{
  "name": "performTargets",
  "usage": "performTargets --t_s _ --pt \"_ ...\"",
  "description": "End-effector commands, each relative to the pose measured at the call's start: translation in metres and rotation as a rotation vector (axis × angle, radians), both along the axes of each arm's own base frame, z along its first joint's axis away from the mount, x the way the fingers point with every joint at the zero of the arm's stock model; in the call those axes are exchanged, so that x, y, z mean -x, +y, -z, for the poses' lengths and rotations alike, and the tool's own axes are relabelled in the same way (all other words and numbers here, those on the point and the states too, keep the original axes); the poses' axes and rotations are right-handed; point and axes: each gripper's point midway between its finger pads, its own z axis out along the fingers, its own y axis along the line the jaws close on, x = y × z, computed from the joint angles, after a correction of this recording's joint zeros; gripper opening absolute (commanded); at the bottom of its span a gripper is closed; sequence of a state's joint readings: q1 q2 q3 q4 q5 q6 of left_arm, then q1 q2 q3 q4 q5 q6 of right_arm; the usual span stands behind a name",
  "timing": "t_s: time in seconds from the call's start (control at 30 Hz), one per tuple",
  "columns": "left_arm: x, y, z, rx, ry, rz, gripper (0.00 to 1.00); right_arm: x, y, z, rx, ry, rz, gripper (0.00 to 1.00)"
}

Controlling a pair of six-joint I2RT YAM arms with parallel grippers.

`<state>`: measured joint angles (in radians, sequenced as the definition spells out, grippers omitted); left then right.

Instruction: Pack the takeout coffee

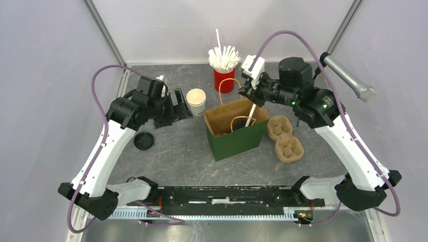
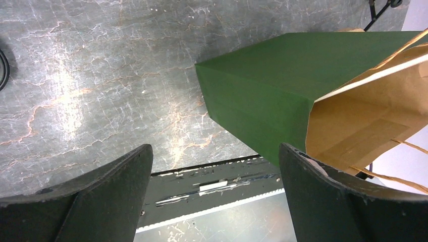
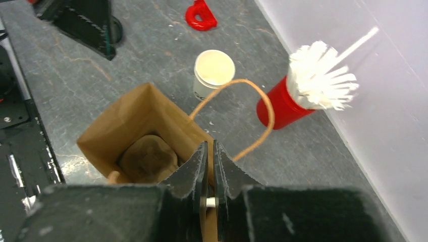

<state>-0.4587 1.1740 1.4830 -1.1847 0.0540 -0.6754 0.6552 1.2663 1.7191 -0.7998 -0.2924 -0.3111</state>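
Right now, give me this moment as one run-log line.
left end effector open, empty | right end effector pinching straw over open green paper bag | loose black lid on table

Bag (image 1: pixel 237 142) dark green outside, kraft brown inside; cup (image 1: pixel 222 74) red, straws (image 1: pixel 224 58) white; table (image 1: pixel 171 157) grey, veined.

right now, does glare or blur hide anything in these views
Top external: even light, no glare, green bag sharp. Left wrist: bright glare patches on the table, nothing hidden. Right wrist: bundled straws wash out white; the right gripper looks soft close up, pinching a straw.
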Motion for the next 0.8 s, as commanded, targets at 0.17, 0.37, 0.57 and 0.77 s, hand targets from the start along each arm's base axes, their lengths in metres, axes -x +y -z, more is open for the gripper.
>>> performTargets --t_s 0.17,0.37,0.57,0.77 --pt "-0.006 0.008 -0.006 0.013 -0.053 -0.001 1.0 0.01 0.066 -0.002 -0.077 0.002 -0.074 0.13" --pt "-0.008 0.006 -0.02 0.037 -0.079 0.018 1.0 0.01 0.073 -0.031 -0.231 -0.004 -0.056 0.32" --pt "-0.011 -0.013 -0.088 0.149 -0.215 0.108 1.0 0.001 0.033 -0.071 -0.364 -0.1 0.147 0.97" --pt "-0.007 -0.021 -0.161 0.263 -0.482 0.176 1.0 0.006 -0.034 -0.064 -0.563 -0.141 0.41 0.98"
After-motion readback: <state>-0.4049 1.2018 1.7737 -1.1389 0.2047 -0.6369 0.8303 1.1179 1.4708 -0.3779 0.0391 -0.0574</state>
